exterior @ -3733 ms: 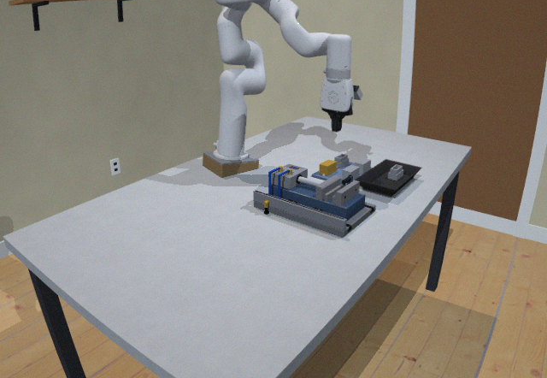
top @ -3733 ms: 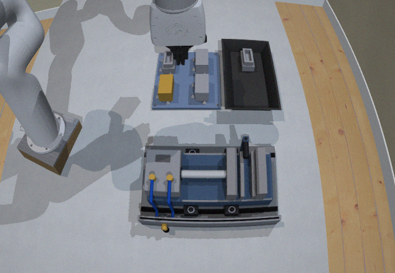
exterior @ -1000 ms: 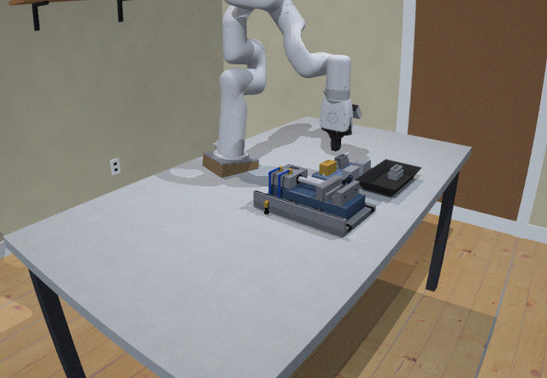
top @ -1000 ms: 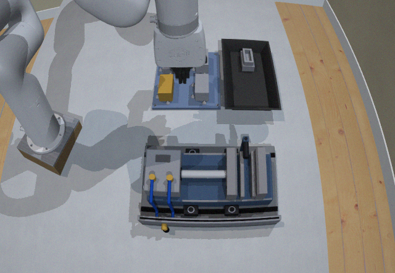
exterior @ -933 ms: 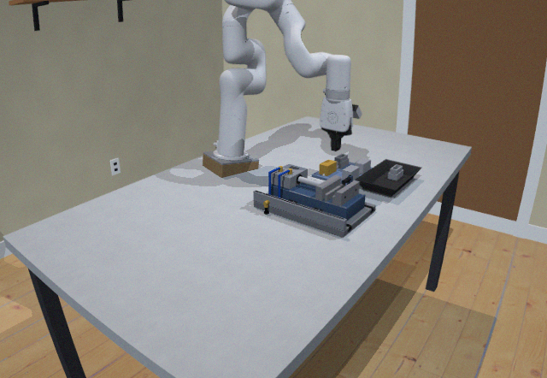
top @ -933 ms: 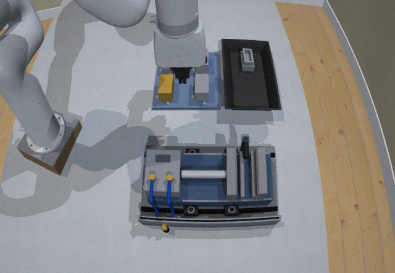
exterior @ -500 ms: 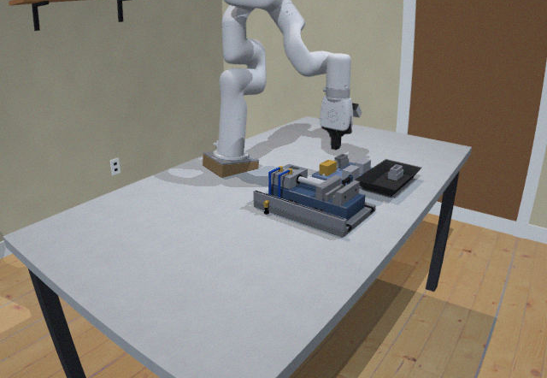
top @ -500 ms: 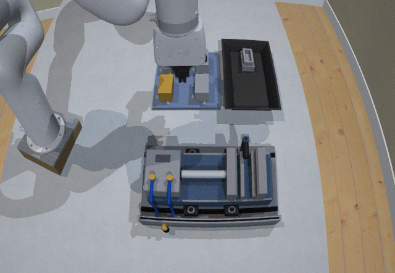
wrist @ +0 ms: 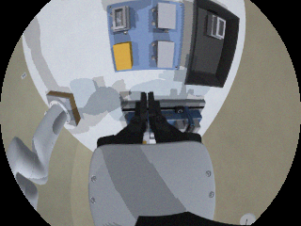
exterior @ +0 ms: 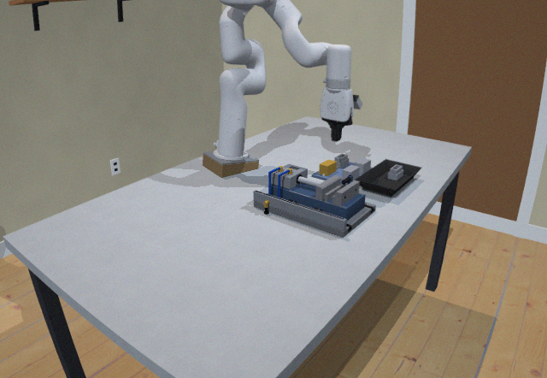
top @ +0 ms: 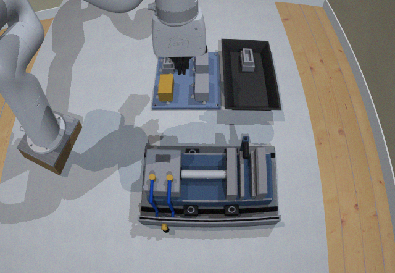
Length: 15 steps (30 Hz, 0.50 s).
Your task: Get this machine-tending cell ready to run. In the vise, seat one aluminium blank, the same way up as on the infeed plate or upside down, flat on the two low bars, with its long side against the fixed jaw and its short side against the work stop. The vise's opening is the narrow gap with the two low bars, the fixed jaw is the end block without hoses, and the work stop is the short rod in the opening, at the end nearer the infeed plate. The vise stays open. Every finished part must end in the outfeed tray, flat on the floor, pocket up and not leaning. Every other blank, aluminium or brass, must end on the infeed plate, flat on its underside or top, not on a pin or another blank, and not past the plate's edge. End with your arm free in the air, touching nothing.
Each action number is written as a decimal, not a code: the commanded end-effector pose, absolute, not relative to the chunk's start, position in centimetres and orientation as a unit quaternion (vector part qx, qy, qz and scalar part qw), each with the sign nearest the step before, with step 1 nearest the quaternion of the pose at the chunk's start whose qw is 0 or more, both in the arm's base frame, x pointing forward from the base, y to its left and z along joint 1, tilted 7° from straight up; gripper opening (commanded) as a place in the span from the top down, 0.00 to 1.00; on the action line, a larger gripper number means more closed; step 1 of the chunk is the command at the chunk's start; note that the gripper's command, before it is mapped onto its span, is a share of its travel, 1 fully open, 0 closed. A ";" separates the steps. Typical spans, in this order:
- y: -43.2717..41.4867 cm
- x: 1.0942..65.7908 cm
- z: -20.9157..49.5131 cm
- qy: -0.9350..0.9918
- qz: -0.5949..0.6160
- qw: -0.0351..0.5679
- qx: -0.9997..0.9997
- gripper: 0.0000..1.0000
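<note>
Room: beige walls, wood floor, grey table (exterior: 176,250) carrying the whole cell.
Vise (top: 208,180): opening w/ the two low bars looks bare, no blank seated. Work stop (top: 245,147) stands alone at the infeed end. Main job not started, by my read.
Alu blanks: two plain grey ones on the infeed plate (top: 186,104), right column, far blank (top: 202,63) and near blank (top: 202,86). One of them has to go to the vise.
Brass blank (top: 166,87): on the plate, left column, lying flat. Already where it belongs, I'd say.
Finished part #1 (top: 247,60): in the outfeed tray (top: 274,81), pocket up, seems flat. Done.
Finished part #2 (top: 167,64): pocketed piece on the plate's far-left spot, partly hidden by the wrist in the top view; clearer from the wrist cam. Looks like it needs moving to the tray.
Gripper (top: 182,67): fingers fully together, nothing in them, hanging well above the plate between part #2 and the far alu blank.
Tally: approx. one of three moves done. Left: part #2 to tray, one alu blank to vise, arm up and free.
</note>
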<state>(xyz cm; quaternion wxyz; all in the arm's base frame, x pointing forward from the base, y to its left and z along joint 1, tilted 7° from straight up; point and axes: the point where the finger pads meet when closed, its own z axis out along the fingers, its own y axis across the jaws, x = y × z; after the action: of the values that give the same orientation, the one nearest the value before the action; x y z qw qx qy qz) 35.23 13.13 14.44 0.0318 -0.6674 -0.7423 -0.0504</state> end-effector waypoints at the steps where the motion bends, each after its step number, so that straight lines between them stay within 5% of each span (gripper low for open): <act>1: 13.0 35.3 15.7 -0.742 -0.052 0.031 -0.667 1.00; 15: 12.7 35.3 18.0 -0.742 -0.052 0.031 -0.667 1.00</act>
<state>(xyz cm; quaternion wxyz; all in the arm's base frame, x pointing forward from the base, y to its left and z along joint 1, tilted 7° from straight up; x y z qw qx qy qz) 35.17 12.77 17.51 0.0318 -0.6674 -0.7423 -0.0505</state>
